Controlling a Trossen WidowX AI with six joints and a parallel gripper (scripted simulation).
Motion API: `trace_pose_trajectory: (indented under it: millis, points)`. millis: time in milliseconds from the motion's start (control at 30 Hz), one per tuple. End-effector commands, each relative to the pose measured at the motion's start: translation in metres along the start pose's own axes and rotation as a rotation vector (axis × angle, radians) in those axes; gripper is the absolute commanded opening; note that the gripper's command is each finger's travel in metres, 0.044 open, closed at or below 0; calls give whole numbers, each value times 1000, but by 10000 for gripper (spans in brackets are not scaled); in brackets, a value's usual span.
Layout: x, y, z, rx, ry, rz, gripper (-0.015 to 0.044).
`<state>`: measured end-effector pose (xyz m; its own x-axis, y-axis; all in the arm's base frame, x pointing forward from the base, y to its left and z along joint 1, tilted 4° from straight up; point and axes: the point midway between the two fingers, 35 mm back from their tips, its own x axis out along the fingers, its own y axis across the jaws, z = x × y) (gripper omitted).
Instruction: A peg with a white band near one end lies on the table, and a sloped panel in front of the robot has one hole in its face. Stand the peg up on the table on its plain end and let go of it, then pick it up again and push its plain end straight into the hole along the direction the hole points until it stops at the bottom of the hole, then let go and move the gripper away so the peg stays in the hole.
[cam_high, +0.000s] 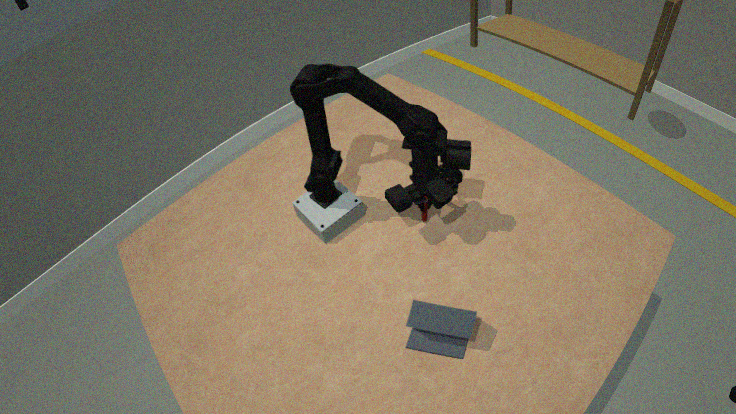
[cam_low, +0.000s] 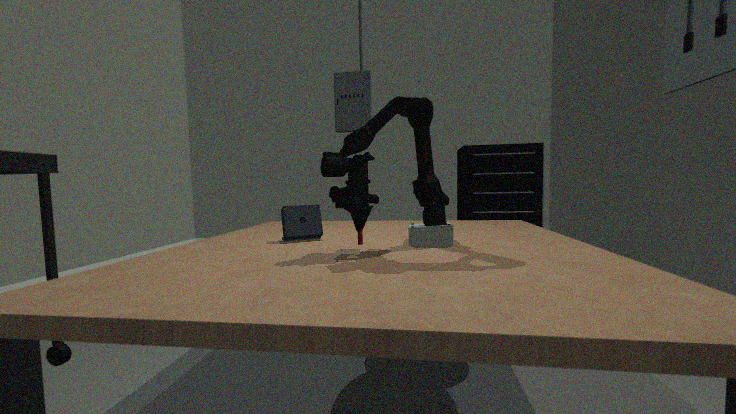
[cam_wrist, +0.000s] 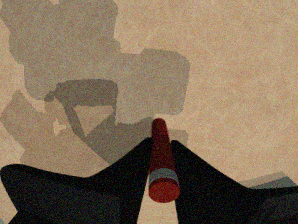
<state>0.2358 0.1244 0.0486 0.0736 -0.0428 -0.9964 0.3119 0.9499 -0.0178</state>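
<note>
Pincer clamped on upright red peg, sloped panel well apart

Black arm, bent over the table (cam_high: 257, 288) (cam_low: 360, 293). Pincer (cam_high: 424, 201) (cam_low: 360, 229) (cam_wrist: 160, 144) points down, fingers clamped on the red peg (cam_high: 425, 211) (cam_low: 360, 238) (cam_wrist: 161, 155), one each side. Peg upright, band end up: the wrist view shows a pale grey-white band (cam_wrist: 163, 175) just under the red top face. Plain end down, a little way clear of the table top. Lower part of peg sticks out below the fingertips in the exterior view.

Sloped panel (cam_high: 441, 318) (cam_low: 302, 220): blue-grey, stands on the table, well apart from peg and pincer. Exterior view: panel left of the peg, on the far part of the table, one dark round hole (cam_low: 302, 219) about mid-face. Top view: panel on the near side, peg farther back. Hole not visible from the top. Peg is outside the hole.

Arm base (cam_high: 310, 210) (cam_low: 431, 236): light grey block, right of the peg in the exterior view, left of it in the top view. Shadows of arm and pincer lie on the table around the peg. Behind the table, exterior view: grey wall box (cam_low: 352, 102) with a cable going up, dark drawer cabinet (cam_low: 500, 182) at right.
</note>
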Motion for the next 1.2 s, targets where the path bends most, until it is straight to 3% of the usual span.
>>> trace_pose_trajectory:
  millis: [0, 400, 1167]
  points:
    - [-16, 2, 1, 3, -3, 8, 0]
    - [-59, 1, 3, 1, -1, 10, 0]
    - [-51, -6, 31, -213, -90, -159, 0]
